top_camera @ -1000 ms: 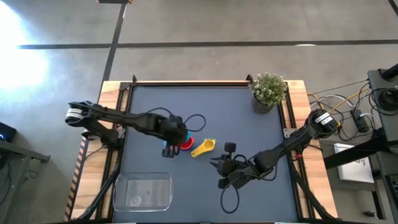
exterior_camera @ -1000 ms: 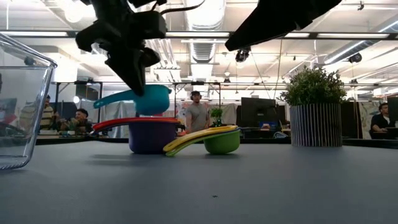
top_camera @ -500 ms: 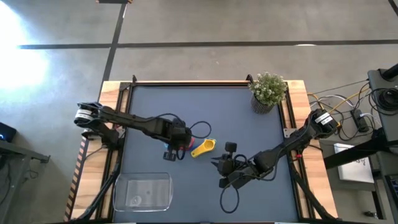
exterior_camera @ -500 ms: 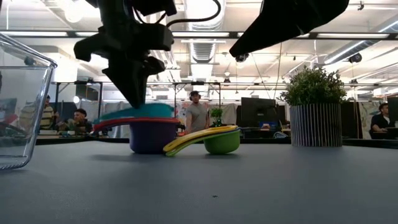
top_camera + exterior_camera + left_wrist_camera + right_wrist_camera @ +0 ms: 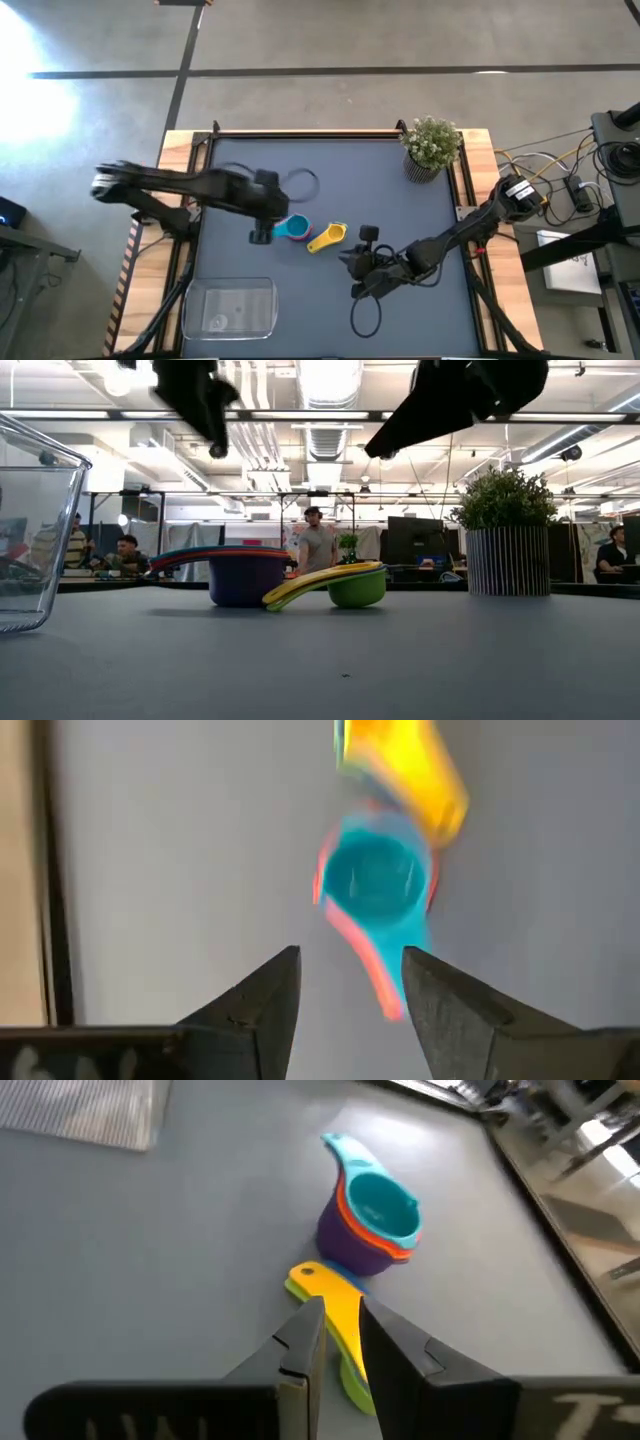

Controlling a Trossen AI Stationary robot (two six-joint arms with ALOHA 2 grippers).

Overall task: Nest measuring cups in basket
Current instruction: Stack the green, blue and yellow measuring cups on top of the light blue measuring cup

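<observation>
Measuring cups [image 5: 296, 229], light stiff slippery plastic, nested mid-table [image 5: 400, 190] beside the yellow-green pair [image 5: 327, 238], best pinched by flat handles; left claw [image 5: 262, 236] open and empty beside them, right claw [image 5: 335, 1342] narrowly parted, basket [image 5: 229, 307] apart.

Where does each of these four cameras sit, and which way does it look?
High: overhead, looking straight down; both arms, basket, plant.
Low: at tabletop height, looking level; arms overhead.
Left wrist: on the left arm, facing the light blue cup past its own fingers.
Right wrist: facing the yellow cup.
All four show the stacked cups.
</observation>
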